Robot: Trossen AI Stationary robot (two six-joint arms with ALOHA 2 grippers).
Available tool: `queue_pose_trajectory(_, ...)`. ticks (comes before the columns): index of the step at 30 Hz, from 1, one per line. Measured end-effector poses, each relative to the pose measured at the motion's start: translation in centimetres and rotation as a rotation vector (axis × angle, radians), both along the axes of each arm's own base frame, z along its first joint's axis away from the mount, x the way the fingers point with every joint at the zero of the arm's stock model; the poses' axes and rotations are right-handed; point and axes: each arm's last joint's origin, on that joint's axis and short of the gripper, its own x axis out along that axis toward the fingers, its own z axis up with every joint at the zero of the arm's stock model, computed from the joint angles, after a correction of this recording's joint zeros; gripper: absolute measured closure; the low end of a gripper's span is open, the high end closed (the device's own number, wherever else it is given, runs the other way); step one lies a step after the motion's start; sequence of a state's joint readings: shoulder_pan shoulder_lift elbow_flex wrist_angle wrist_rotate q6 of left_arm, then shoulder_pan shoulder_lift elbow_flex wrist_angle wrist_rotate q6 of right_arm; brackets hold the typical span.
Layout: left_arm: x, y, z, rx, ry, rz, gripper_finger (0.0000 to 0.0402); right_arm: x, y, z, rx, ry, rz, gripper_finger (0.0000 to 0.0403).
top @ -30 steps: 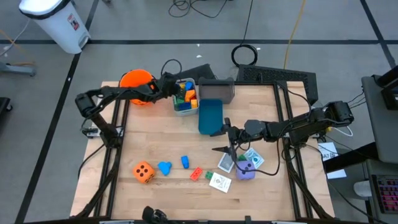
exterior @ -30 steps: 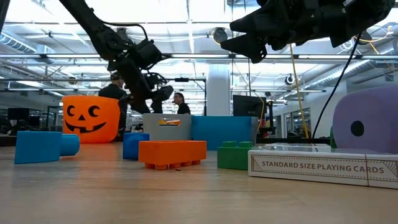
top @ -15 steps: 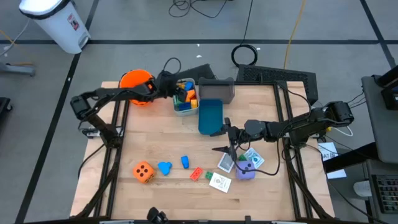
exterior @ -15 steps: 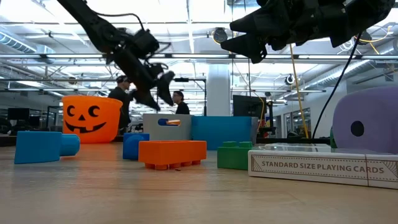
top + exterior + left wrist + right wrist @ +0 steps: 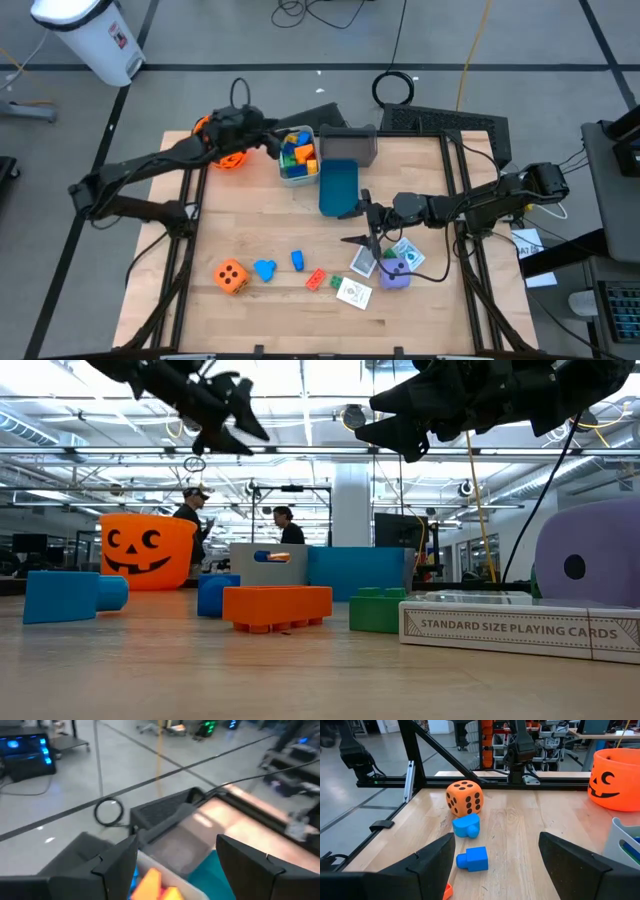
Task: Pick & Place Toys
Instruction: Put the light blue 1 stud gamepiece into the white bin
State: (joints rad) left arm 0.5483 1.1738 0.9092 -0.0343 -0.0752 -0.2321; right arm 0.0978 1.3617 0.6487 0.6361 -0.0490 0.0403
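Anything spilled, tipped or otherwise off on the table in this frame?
Nothing looks spilled or damaged. The loose toys, among them the orange die, blue blocks and purple die, lie unsorted at the near edge. The grey bin holds blocks; the blue bin looks empty. Both grippers are empty.

Purple die (image 5: 592, 565) cut off by edge.

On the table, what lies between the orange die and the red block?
In the high view, two blue blocks lie between the orange die and the red block.
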Motion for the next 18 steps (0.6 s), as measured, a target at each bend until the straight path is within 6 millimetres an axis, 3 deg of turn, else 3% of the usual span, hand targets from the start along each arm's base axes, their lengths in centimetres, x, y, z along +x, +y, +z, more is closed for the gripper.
queue_pose_trajectory(10,-1.0,-5.4,2.4,-0.031,-0.075,-0.255,0.0124,0.0,0.0,0.0,0.000,-0.001,0.000,0.0122)
queue_pose_trajectory(18,-0.7,-9.2,1.8,-0.095,0.005,-0.457,0.0125,0.0,0.0,0.0,0.000,-0.002,0.001,0.0122)
